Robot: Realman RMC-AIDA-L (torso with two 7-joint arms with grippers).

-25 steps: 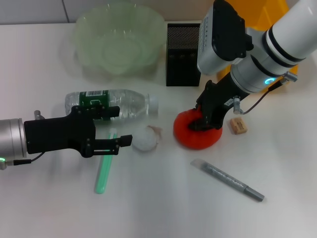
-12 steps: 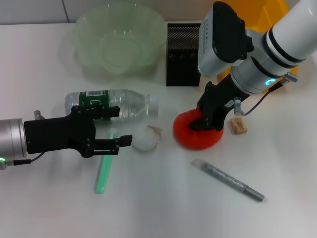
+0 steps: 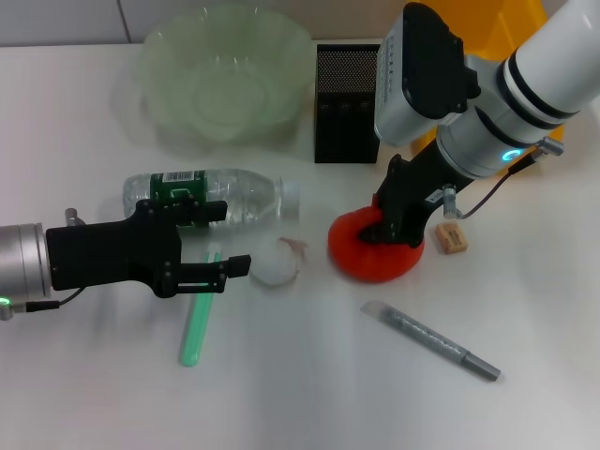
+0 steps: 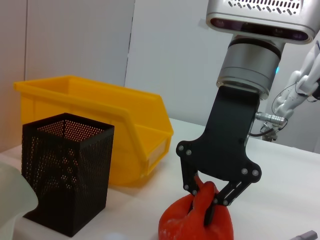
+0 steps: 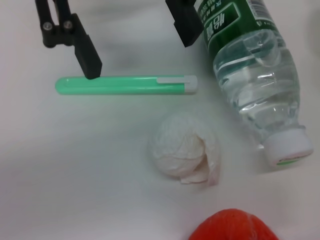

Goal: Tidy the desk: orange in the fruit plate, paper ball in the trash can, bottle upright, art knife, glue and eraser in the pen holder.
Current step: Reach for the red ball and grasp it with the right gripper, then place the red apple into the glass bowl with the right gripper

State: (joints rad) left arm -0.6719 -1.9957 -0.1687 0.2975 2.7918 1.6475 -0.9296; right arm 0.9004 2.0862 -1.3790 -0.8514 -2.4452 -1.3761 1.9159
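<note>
The orange [image 3: 373, 255], a soft-looking red-orange lump w/ a wrinkly top, is sitting on the white table [image 3: 300, 394] just in front of the black mesh pen holder [image 3: 345, 103]. The right gripper [image 3: 394, 225] is holding still over it, & its black fingers [image 4: 214, 207] are pinching in on the bunched-up top of the orange. A small tan eraser [image 3: 451, 236], shaped like a block, is lying just beside the orange on the robot's right. The paper ball [image 3: 277, 262], white & crumpled, is lying near the orange on the other side. Next to that, the clear plastic bottle [image 3: 211, 197] w/ a green label & white cap is lying on its side. A thin green glue stick [image 3: 200, 309] is lying close by, in front of the bottle. The left gripper [image 3: 232, 234] is hanging over the bottle & glue stick w/ its fingers apart, holding nothing. A long grey art knife [image 3: 431, 340] is lying slanted on the table, nearer the robot than the orange. At the back, a pale green see-through fruit plate [image 3: 225, 80] w/ wavy edges is sitting beside the pen holder, & a yellow plastic bin [image 4: 115, 130] is to the right of the holder.
</note>
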